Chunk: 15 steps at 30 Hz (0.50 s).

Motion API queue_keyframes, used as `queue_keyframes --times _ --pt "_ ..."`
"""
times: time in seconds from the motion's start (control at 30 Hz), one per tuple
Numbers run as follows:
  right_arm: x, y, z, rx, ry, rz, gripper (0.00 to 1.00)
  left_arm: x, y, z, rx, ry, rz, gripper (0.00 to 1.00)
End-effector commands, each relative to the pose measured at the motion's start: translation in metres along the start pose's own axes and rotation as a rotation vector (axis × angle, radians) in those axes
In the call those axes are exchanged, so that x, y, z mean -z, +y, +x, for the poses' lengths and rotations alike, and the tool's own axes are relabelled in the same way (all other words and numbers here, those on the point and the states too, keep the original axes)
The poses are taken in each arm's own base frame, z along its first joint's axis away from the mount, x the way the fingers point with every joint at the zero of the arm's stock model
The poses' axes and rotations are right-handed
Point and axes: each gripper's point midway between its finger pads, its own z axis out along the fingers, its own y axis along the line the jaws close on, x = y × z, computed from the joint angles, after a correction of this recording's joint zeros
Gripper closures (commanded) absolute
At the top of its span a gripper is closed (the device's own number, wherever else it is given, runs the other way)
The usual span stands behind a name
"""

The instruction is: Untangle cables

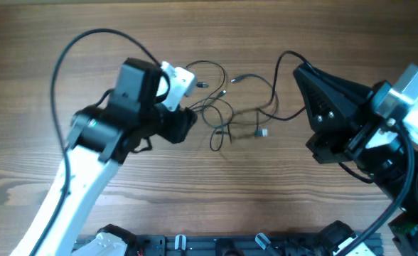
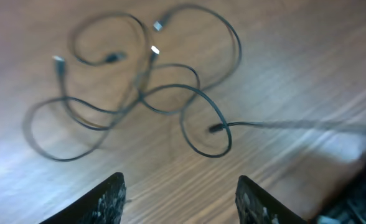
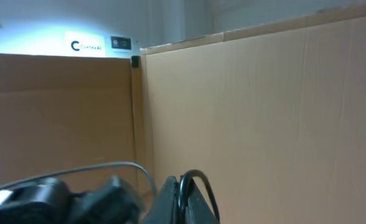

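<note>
Now, left gripper (image 2: 180, 180): released, empty, poised over your thin black tangled cables (image 2: 144, 92) to pick a strand.
Right gripper (image 1: 315, 92): held aside; grip unreadable.

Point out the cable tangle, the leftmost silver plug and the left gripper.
cable tangle (image 2: 140, 93): left wrist view, where its loops cross.
leftmost silver plug (image 2: 58, 60): left wrist view, its bright tip.
left gripper (image 2: 180, 190): left wrist view, midway between open jaws.

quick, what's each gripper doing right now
left gripper: open, holding nothing; cables lie ahead of it
right gripper: cannot tell
</note>
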Motion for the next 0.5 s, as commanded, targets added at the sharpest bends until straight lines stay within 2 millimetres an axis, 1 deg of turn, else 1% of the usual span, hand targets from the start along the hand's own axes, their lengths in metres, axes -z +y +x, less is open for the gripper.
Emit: queue_keyframes --times 0.0,0.07,0.17,0.27,0.3,0.4,0.47 --pt "0.000 -0.005 -0.004 -0.018 -0.013 0.030 0.96 -0.028 -0.012 0.007 0.031 0.092 0.116 0.42" --pt "0.000 -0.010 -0.004 -0.017 -0.017 0.059 0.96 -0.045 -0.012 0.012 0.041 0.143 0.135 0.42" --pt "0.000 -0.012 -0.004 -0.018 -0.017 0.070 0.96 -0.068 -0.025 0.017 0.008 0.197 0.229 0.42" --pt "0.000 -0.012 -0.004 -0.018 -0.015 0.070 0.96 -0.085 -0.040 0.011 -0.001 0.192 0.311 0.43" --pt "0.000 -0.012 -0.003 -0.019 -0.013 0.070 0.96 -0.090 -0.044 0.007 -0.008 0.183 0.326 0.45" --pt "0.000 -0.012 -0.001 -0.020 -0.002 0.071 0.96 -0.100 -0.051 0.001 -0.025 0.164 0.337 0.52" --pt "0.000 -0.012 0.000 -0.021 0.002 0.072 0.96 -0.105 -0.052 -0.004 -0.013 0.150 0.321 0.54"
